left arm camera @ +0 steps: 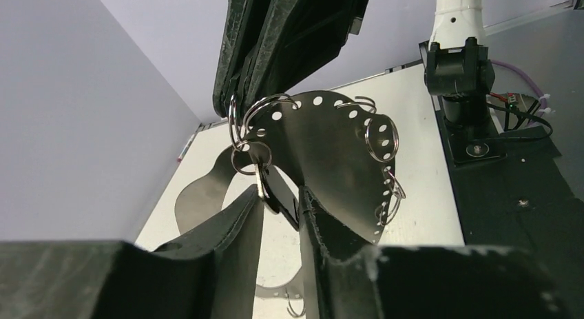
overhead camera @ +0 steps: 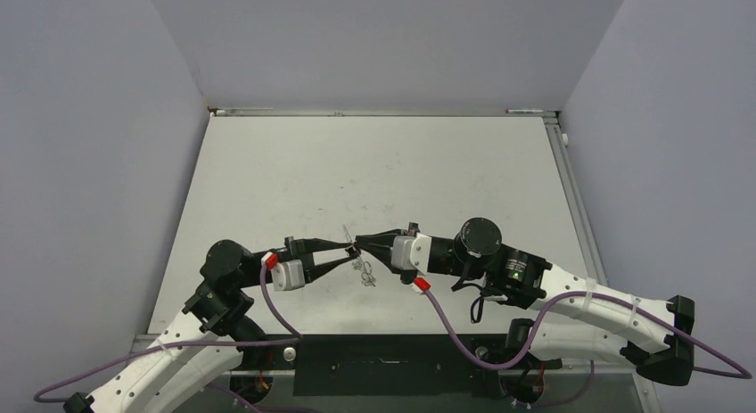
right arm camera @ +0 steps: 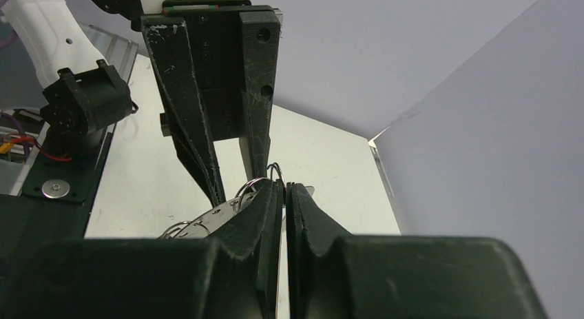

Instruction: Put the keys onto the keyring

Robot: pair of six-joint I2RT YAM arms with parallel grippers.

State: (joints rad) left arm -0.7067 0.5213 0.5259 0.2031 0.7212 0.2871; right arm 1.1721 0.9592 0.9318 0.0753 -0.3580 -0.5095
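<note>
The keyring (left arm camera: 324,147) is a curved silver band with holes and several small split rings strung along it. It hangs between the two grippers, well above the table. My right gripper (right arm camera: 284,187) is shut on a split ring (right arm camera: 274,171) at the band's top. From that ring cluster a key (left arm camera: 284,193) with a black head and short silver blade hangs between my left gripper's (left arm camera: 279,195) jaws, spanning the narrow gap between them. In the top view, the left gripper (overhead camera: 343,252) and right gripper (overhead camera: 359,245) meet tip to tip with the keyring (overhead camera: 364,272) dangling below.
The white table (overhead camera: 383,163) is bounded by grey walls on three sides, with a rail along its right edge (overhead camera: 571,190). The right arm's base (left arm camera: 465,78) and the left arm's base (right arm camera: 86,98) stand at the near edge.
</note>
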